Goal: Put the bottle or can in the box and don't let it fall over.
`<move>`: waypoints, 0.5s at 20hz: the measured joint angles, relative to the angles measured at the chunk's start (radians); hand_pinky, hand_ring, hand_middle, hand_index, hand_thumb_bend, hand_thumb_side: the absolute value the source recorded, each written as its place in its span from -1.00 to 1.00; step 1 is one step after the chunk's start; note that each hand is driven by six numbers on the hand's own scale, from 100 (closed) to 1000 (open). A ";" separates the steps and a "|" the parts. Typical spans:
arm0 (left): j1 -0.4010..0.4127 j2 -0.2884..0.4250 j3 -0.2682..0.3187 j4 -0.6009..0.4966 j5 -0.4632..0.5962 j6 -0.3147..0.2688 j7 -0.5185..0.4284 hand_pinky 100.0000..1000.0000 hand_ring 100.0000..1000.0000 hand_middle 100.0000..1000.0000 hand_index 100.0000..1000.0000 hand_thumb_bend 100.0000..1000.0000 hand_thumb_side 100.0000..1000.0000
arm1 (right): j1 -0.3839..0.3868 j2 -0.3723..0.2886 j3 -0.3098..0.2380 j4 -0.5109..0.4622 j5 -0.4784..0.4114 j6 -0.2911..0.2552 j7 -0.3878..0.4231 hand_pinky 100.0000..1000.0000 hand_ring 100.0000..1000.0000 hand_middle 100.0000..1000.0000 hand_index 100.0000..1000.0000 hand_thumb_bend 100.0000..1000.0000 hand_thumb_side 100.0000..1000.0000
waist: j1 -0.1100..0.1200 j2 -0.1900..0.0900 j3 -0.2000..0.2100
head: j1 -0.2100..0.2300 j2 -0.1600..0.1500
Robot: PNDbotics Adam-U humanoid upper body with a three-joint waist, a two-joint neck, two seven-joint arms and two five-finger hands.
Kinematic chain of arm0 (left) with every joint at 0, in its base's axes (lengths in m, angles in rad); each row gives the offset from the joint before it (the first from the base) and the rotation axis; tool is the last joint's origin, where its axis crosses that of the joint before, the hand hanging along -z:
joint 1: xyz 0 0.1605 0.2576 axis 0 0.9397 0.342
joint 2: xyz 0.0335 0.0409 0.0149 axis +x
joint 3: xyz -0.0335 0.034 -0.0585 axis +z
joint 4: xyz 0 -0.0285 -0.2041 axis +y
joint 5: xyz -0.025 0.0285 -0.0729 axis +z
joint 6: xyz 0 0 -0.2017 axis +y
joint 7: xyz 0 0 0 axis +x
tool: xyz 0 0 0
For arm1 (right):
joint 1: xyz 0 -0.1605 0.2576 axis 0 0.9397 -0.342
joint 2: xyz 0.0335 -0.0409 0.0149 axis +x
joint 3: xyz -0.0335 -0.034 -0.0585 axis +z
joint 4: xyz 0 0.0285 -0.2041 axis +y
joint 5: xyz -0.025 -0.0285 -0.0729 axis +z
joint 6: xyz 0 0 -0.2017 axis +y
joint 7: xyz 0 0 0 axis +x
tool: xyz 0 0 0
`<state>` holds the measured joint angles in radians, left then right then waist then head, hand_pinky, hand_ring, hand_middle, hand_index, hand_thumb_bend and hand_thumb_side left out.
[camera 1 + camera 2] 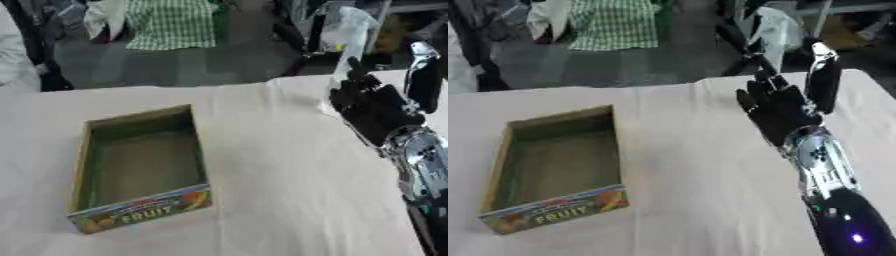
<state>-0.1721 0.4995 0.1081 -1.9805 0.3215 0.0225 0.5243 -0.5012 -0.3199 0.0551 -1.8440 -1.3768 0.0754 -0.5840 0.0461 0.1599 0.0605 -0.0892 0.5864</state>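
Observation:
An open cardboard box (140,162) with a colourful "FRUIT" front panel sits on the left of the white-clothed table (271,175), and its inside is bare. A clear spray bottle (824,80) stands upright near the table's far edge. My right hand (776,107), black, comes in from the lower right on a silver forearm. It is in front of the bottle, fingers pointing up and fairly straight, not wrapped round it. I cannot tell whether the hand touches the bottle. My left hand is out of sight.
Past the table's far edge are a green checked cloth (171,22) and dark furniture legs. The table's right edge runs close behind my right thumb. White cloth lies between the box and my hand.

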 measured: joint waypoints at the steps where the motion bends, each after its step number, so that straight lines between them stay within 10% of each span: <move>1: 0.000 0.000 0.000 0.000 0.000 0.000 0.000 0.60 0.67 0.53 0.61 0.66 0.16 | -0.002 0.000 -0.001 0.004 0.000 -0.001 0.001 -1.00 -0.97 -0.61 1.00 -0.68 0.74 | 0.000 0.000 0.001 | 0.000 0.000; 10: -0.001 -0.008 0.000 0.000 0.000 0.000 -0.002 0.60 0.67 0.53 0.61 0.66 0.16 | -0.020 0.017 -0.014 0.029 0.000 0.002 0.016 -1.00 -0.97 -0.61 1.00 -0.66 0.74 | 0.001 0.005 0.003 | -0.001 -0.004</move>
<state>-0.1731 0.4917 0.1079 -1.9806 0.3215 0.0221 0.5228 -0.5207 -0.3025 0.0413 -1.8154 -1.3768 0.0777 -0.5682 0.0469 0.1653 0.0636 -0.0902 0.5825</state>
